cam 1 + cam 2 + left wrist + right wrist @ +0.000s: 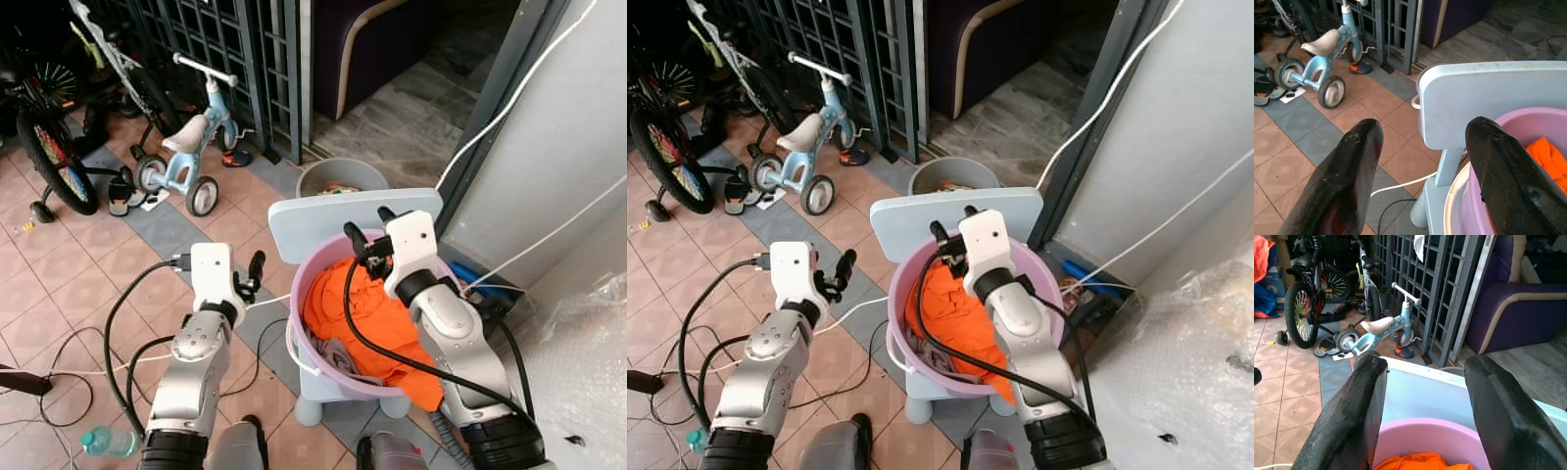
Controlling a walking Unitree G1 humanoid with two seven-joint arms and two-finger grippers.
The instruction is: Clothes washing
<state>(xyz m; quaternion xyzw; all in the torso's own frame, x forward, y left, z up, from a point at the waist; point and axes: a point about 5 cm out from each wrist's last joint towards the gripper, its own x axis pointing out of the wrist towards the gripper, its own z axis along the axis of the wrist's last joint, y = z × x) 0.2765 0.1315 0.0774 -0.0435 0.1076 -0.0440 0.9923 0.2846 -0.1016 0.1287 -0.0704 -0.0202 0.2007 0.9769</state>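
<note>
Basin (323,269): a pink tub is seen at lower centre of the head views, set on the seat of a pale blue chair (323,217) whose backrest rises just behind it.
Clothes (367,318): an orange garment is heaped inside the basin and is draped over its near rim at the lower right; a bit of grey cloth (338,352) is seen beside it at the near rim.
Right gripper (367,223): it is held above the far rim of the basin, over the orange garment; its fingers (1359,416) are spread wide and nothing is held between them.
Left gripper (253,274): it is held at left of centre, just beside the basin and apart from it; its fingers (1344,181) are spread wide and empty, with the chair back seen between them in the wrist view.
Bucket (338,176): a grey pail is set on the floor behind the chair, near the doorway.
Tricycle (186,147): a light blue child's trike is parked at upper left, beside a bicycle (49,137) and a dark metal gate (235,49).
Floor (59,264): pinkish tiles are crossed by black cables; a bottle (108,441) is lying at lower left.
Wall (558,147): a grey panel fills the right, with white cords run across it.
</note>
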